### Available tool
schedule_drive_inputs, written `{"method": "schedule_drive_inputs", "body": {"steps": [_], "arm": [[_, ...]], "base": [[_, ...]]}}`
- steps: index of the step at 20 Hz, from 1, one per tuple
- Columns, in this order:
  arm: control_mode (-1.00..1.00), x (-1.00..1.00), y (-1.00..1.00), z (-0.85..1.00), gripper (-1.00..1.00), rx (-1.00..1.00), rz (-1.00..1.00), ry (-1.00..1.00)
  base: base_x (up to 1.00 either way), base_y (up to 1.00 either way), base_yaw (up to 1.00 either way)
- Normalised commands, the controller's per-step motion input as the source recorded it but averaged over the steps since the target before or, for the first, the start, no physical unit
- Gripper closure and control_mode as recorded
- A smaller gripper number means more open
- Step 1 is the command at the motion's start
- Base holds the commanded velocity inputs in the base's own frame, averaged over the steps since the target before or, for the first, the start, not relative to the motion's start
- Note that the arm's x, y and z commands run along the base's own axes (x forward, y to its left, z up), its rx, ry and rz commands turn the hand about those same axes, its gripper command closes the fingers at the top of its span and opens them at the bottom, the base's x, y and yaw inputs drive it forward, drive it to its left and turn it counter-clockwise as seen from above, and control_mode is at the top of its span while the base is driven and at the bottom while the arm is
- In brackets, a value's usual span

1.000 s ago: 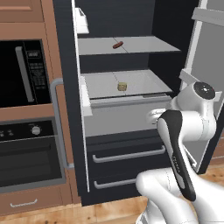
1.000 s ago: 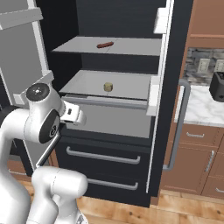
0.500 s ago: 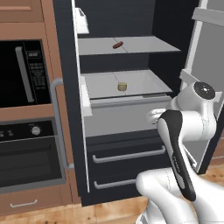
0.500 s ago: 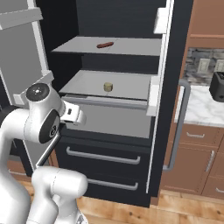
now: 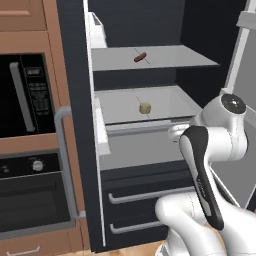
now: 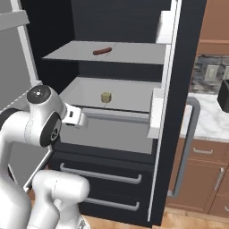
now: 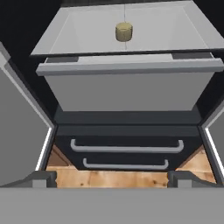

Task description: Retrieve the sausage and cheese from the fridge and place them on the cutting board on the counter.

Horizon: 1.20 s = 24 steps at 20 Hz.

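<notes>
From my seat I see the fridge standing with both doors swung wide, its grey shelves bare to the base cameras. The sausage lies on the upper shelf, a little left of that shelf's middle in the left base view, and it shows again in the right base view toward the shelf's left half. One level down, the cheese sits alone near the middle of the lower shelf, which ends at its front in a deep grey panel; I find it again in the right base view and near the top of the hand view. My hand is released, its two fingertips spread wide apart with nothing between them. It hangs in front of the fridge, well apart from the cheese and lower than that shelf, looking in at the grey shelf front and the two dark drawers with their long grey handles below. Wooden floor shows beneath the drawers. In the left base view a black wall oven and microwave sit in wood cabinetry to the left of the fridge. In the right base view a white-topped brown cabinet run stands to the fridge's right.
</notes>
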Motion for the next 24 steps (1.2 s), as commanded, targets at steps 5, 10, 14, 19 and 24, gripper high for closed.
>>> {"method": "schedule_drive_inputs", "body": {"steps": [5, 10, 14, 19, 24], "arm": [[1.0, 0.0, 0.0, 0.0, -1.0, 0.0, 0.0, 0.0], [1.0, 0.0, 0.0, 0.0, -1.0, 0.0, 0.0, 0.0], [1.0, 0.0, 0.0, 0.0, -1.0, 0.0, 0.0, 0.0], [1.0, 0.0, 0.0, 0.0, -1.0, 0.0, 0.0, 0.0], [1.0, 0.0, 0.0, 0.0, -1.0, 0.0, 0.0, 0.0]], "base": [[0.5, -0.03, 0.0], [0.62, 0.0, 0.0], [0.26, 0.0, 0.0], [0.01, 0.0, 0.0], [0.0, 0.0, 0.0]]}}
